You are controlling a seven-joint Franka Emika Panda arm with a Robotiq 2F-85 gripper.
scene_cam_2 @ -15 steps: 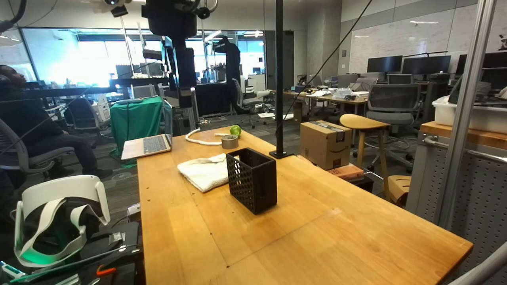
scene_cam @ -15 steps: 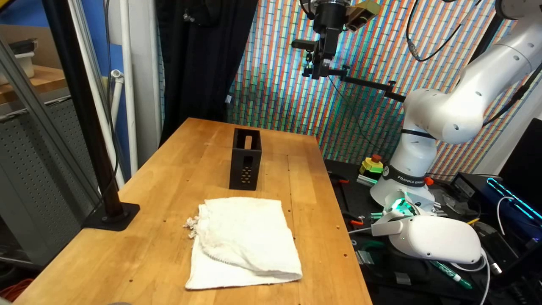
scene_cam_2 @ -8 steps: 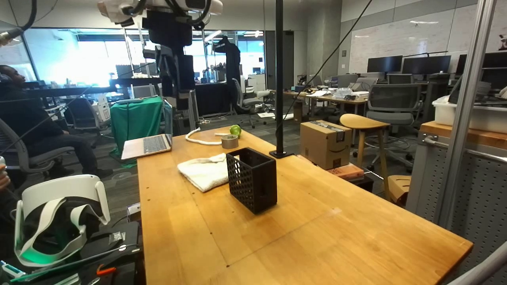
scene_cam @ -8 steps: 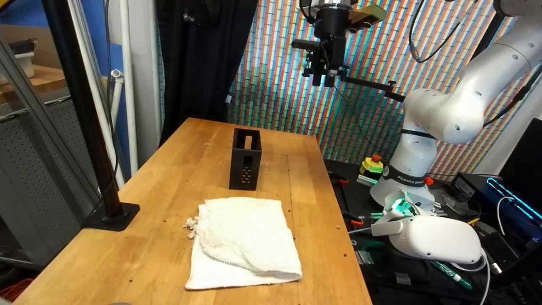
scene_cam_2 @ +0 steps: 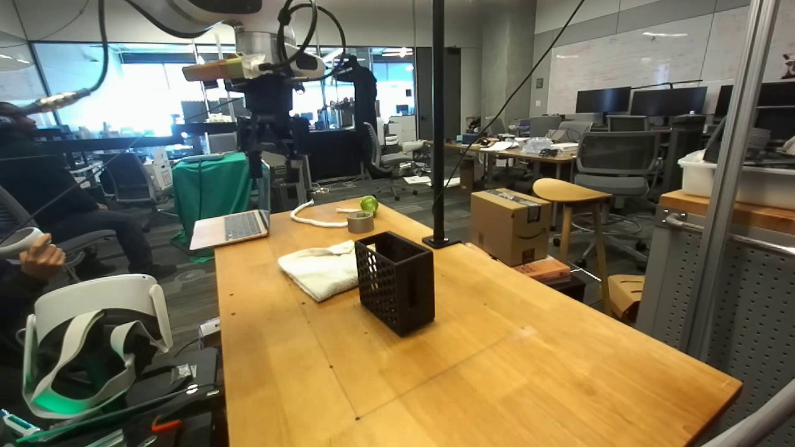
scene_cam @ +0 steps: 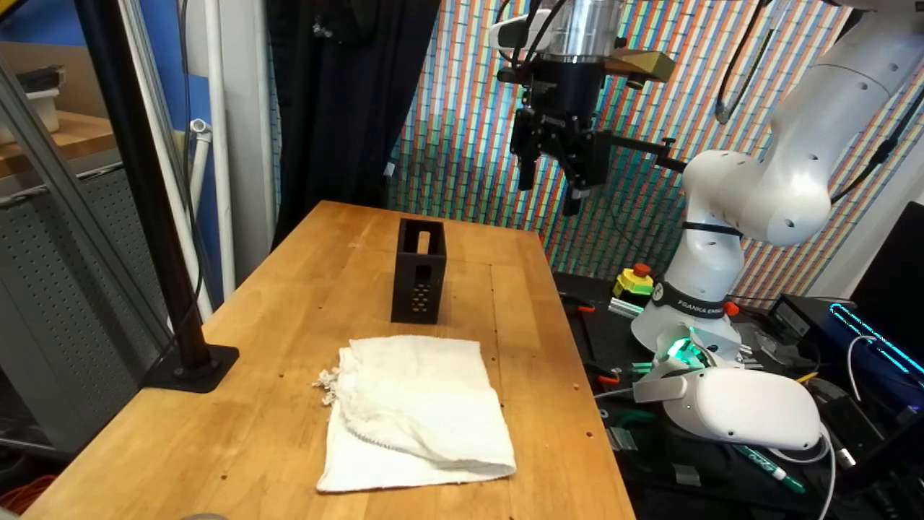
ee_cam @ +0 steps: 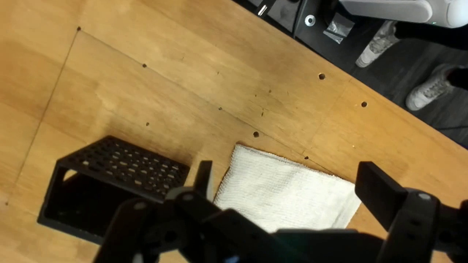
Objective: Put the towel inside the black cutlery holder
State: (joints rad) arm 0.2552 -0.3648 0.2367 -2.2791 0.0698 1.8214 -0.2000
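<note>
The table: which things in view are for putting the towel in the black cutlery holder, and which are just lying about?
For the job:
white towel
black cutlery holder
gripper, open

Apparently just lying about:
laptop
roll of tape
curved white cord
round green object

In the wrist view, cannot see the whole towel [ee_cam: 285, 191] behind the gripper [ee_cam: 285, 171]. Cannot see completely the cutlery holder [ee_cam: 117, 171] either.

Wide glass window [scene_cam_2: 152, 81], glaring white
Dark grey floor [scene_cam_2: 422, 208], yellow wooden stool [scene_cam_2: 571, 191], long white whiteboard [scene_cam_2: 652, 65]; black cloth curtain [scene_cam: 339, 108] beside a multicoloured striped backdrop [scene_cam: 462, 144].
</note>
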